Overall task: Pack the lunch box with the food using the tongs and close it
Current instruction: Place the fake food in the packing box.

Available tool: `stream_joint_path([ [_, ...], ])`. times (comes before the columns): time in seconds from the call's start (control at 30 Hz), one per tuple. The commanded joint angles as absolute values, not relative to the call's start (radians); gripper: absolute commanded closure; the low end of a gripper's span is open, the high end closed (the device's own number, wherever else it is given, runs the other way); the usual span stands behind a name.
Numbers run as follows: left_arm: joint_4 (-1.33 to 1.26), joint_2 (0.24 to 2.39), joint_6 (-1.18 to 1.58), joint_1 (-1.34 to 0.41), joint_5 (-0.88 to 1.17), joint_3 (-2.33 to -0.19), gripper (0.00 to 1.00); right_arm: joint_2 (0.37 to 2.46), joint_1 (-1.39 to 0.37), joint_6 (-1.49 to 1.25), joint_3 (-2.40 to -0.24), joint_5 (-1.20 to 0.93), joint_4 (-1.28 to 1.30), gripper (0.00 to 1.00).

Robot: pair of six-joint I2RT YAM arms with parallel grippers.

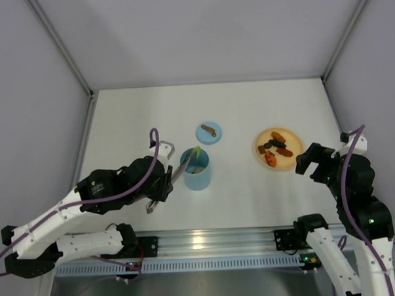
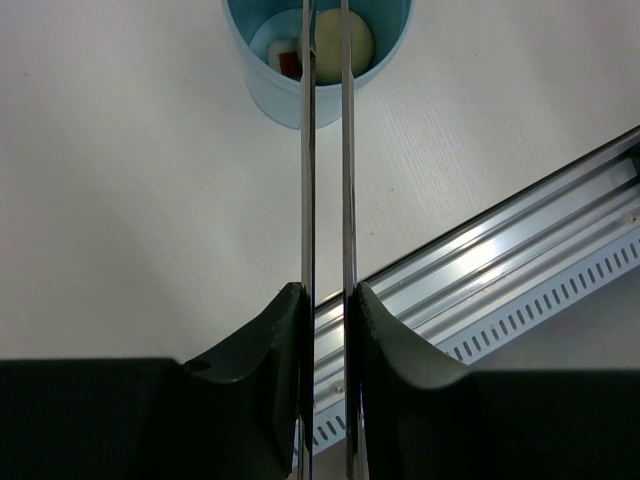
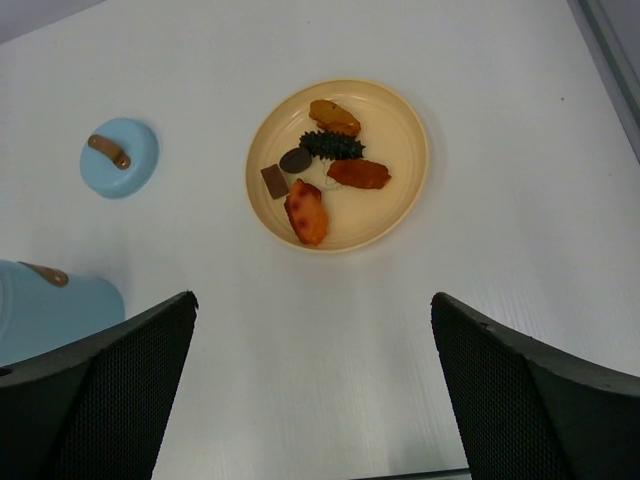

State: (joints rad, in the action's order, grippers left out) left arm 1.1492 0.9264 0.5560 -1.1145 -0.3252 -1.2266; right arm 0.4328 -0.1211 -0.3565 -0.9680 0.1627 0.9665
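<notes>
The light blue lunch box (image 1: 199, 181) stands open at mid-table. My left gripper (image 1: 161, 183) is shut on the slim silvery tongs (image 1: 177, 173), whose two arms (image 2: 307, 200) reach over the tub's (image 2: 290, 105) mouth. The tong tips pinch a long yellow-green piece (image 2: 358, 40) at the far rim, and a red piece (image 2: 288, 62) lies on the tub's floor. The blue lid (image 1: 208, 132) with its brown handle lies flat behind the tub. Several food pieces (image 3: 306, 212) sit on the orange-yellow plate (image 3: 400, 110). My right gripper (image 3: 312, 297) hangs open near the plate, holding nothing.
An aluminium rail (image 1: 208, 242) runs along the near table edge, also in the left wrist view (image 2: 520, 250). Grey enclosure walls stand at the left, right and back. The plate (image 1: 296, 144) sits right of the tub, just left of my right gripper (image 1: 314, 162).
</notes>
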Motion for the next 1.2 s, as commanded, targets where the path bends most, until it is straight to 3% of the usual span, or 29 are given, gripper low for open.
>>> stream_joint_path([
  [0.0,1.144,0.899,0.581,-1.115,-0.316,-1.216,0.69,0.443,-0.109,-0.362,-0.96,0.156,0.9,0.0],
  [0.77,1.152,0.905,0.575,-1.117,-0.302,-1.241,0.56,0.451,-0.109,-0.357,-0.959,0.155,0.894,0.0],
  [1.17,1.1,1.087,0.479,-1.117,-0.318,-1.525,0.55,0.465,-0.109,-0.347,-1.006,0.16,0.908,0.0],
])
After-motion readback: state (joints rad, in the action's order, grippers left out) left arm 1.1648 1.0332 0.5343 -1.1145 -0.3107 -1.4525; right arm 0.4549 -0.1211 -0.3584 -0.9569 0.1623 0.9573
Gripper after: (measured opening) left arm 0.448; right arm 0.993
